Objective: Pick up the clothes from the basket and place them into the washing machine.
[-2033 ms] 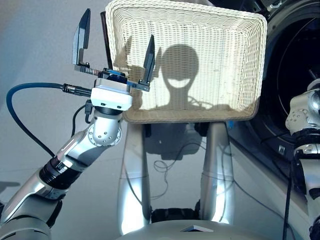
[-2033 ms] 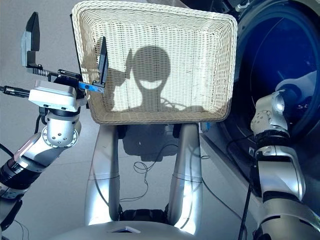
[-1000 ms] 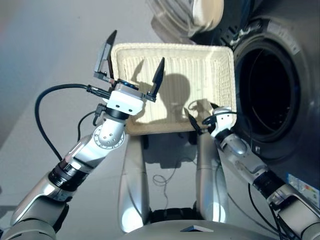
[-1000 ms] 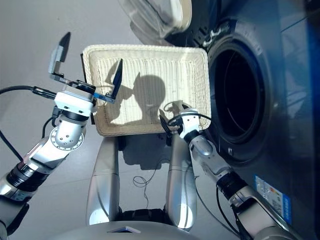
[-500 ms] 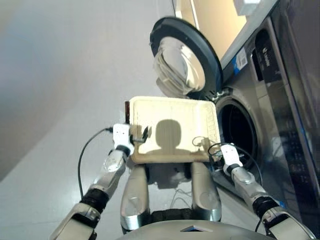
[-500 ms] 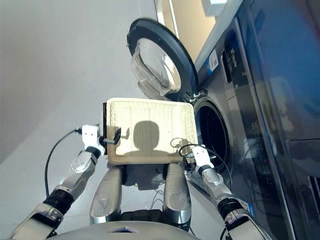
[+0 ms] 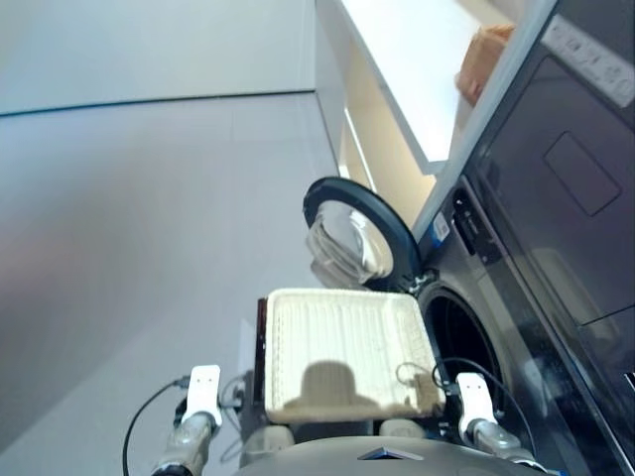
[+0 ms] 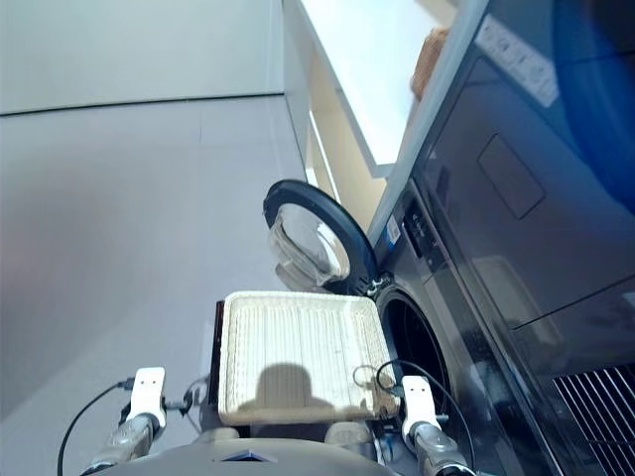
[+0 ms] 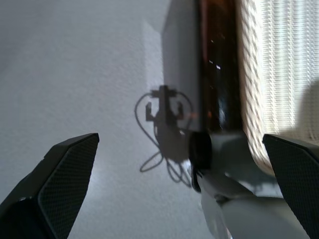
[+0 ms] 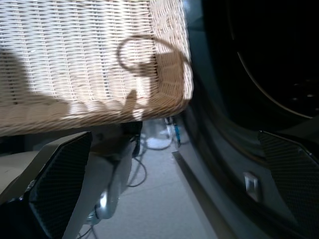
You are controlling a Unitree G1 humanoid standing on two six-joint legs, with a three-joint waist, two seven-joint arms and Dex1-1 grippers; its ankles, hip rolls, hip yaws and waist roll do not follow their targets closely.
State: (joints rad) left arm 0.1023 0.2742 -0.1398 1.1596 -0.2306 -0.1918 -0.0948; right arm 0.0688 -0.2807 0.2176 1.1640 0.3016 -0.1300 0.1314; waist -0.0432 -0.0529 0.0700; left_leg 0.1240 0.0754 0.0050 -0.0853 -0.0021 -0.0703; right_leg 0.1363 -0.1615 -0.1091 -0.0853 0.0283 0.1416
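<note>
Left gripper: fingers spread wide, grasping nothing, beside the basket's outer edge. Basket: no garments visible in it; near rim shaded. Right gripper: fingers parted, unloaded, beside the basket's corner. Washing machine: door open; drum interior dark, contents indiscernible.

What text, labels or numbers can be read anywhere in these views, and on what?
None can be read.
Sticker beside the door on the washing machine: too small.
Pale strip on the dark appliance above: print blurred.
Basket: no text.
</note>
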